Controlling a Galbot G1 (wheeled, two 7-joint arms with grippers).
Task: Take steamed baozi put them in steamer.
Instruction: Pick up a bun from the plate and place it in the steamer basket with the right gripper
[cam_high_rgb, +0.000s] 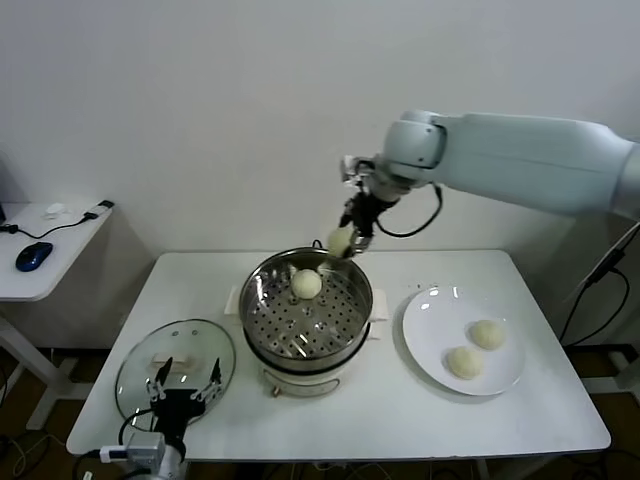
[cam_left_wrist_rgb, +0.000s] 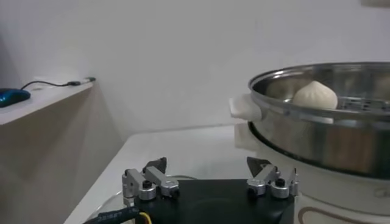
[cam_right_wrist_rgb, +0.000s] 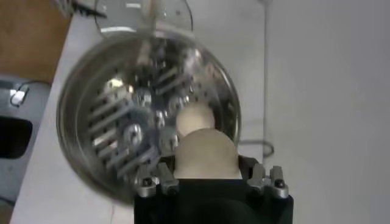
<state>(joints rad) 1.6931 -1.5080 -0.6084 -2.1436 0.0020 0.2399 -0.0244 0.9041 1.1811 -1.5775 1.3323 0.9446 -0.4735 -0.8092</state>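
Progress stands near the halfway mark, by my reading: one bun sits in the pot, one is in the air, two wait.

At the lower left of the head view the left gripper (cam_high_rgb: 185, 385) hangs parked with its fingers spread wide and empty, over the round glass lid (cam_high_rgb: 140, 365), which lies flat on the white table (cam_high_rgb: 540, 420).

In the middle of the frame is the steamer (cam_high_rgb: 352, 325), a shiny steel pot on a white base, its flat tray pierced with slots and holes. One steamed baozi (cam_high_rgb: 307, 284) rests on the tray toward the far side, smooth, domed and cream-white; the left wrist view suggests a pleated top, though that is hard to confirm.

Just above the steamer's far rim, upper centre, the right gripper (cam_high_rgb: 343, 243) is clamped on a second bun (cam_right_wrist_rgb: 205, 155), soft dough bulging between the fingers, not yet lowered in.

At the lower right a flat glossy white plate (cam_high_rgb: 425, 325) carries the last two buns (cam_high_rgb: 476, 348), side by side, both left to move.
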